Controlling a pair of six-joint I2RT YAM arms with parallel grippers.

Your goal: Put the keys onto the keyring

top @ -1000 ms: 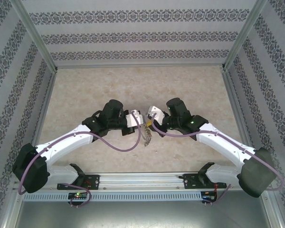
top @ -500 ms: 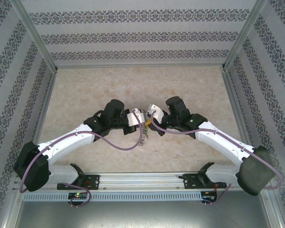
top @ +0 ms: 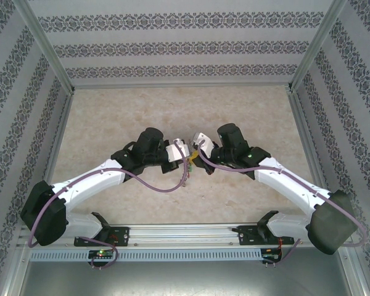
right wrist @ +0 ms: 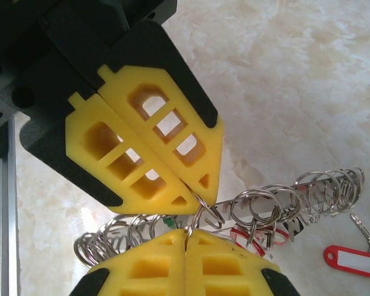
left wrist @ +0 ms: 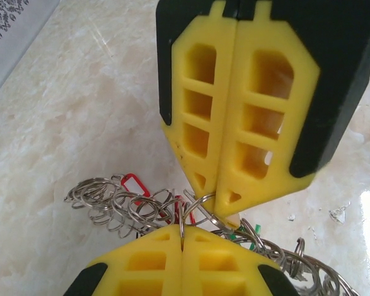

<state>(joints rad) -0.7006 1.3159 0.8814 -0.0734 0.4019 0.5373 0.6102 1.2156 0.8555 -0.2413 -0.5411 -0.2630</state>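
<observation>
My left gripper is closed tight, its yellow fingers pinching a thin wire loop of the keyring. My right gripper is pressed shut the same way on a loop of that keyring. The two pairs of tips meet almost nose to nose; I cannot tell whether they touch. The keyring sags below them as a chain of silvery loops with red and green tags.

Both my arms reach in from the near corners, elbows out, forearms angled inward, wrists turned toward each other above the middle of the table.

A red-tagged key hangs in the air with the keyring.

Bare marbled surface spreads beyond and to both sides of my grippers. Patterned walls close off the far side and both flanks, and a metal rail runs along the near edge.
</observation>
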